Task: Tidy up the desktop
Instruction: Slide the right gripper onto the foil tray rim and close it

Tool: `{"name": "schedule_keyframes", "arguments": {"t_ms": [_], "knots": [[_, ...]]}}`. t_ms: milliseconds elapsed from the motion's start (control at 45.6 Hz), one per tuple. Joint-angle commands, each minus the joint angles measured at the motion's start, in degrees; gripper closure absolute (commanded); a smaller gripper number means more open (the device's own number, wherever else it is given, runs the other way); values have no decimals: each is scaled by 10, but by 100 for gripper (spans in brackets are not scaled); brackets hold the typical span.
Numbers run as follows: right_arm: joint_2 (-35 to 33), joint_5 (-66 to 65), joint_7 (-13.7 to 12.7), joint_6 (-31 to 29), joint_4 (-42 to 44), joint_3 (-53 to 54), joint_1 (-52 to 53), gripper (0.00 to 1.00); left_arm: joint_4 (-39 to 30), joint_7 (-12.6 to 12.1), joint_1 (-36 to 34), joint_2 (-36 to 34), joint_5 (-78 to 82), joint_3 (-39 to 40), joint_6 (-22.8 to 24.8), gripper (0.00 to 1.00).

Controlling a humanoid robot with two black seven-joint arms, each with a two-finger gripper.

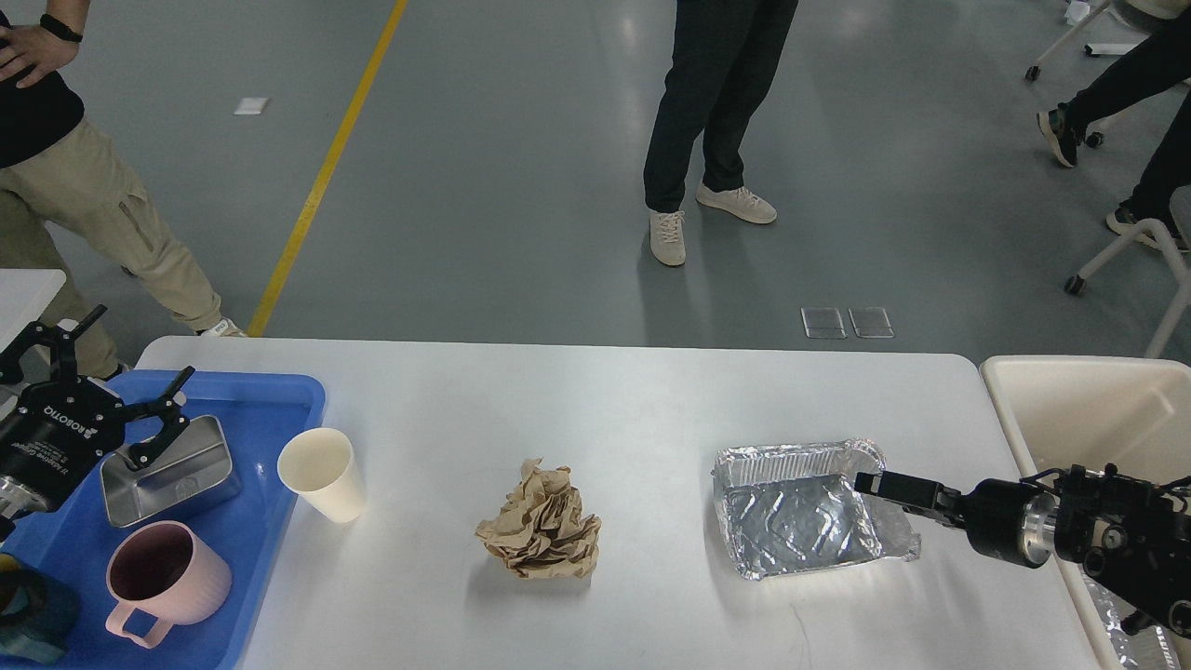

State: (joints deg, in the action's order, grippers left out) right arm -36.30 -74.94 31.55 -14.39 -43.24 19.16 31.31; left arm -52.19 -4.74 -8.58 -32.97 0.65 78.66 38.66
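The white desktop [614, 400] carries a cream paper cup [322, 473], a crumpled brown paper ball [540, 532] and an empty foil tray [800, 510]. My right gripper [879, 485] comes in from the right and points left, its tip at the foil tray's right rim. It is seen edge-on, so its fingers cannot be told apart. My left gripper [121, 372] hangs open above the far left part of the blue tray [270, 409], high over a steel container [172, 473], with nothing between its fingers.
The blue tray also holds a pink mug [166, 579] and a dark object [33, 614]. A beige bin [1089, 409] stands off the table's right end. People stand on the floor beyond the far edge.
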Motion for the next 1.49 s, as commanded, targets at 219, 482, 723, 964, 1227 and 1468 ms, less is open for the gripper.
{"name": "schedule_keyframes", "arguments": {"t_ms": [219,482,723,964,1227,1468], "knots": [[14,0,0,1,19,-22,1,0,-5,1,0,3,1,0,5,3],[27,0,0,0,20,-25,1,0,-5,1,2,4,1,2,7,3],[45,0,0,2,29,-26,2,0,-5,2,5,4,1,2,9,3],[54,0,0,46,32,-45,2,0,-5,2,7,4,1,4,10,3],[58,-1,0,44,41,-57,2,0,-6,3,8,4,1,8,11,3],[59,-1,1,45,42,-102,14,0,-6,3,8,4,1,9,12,3]]}}
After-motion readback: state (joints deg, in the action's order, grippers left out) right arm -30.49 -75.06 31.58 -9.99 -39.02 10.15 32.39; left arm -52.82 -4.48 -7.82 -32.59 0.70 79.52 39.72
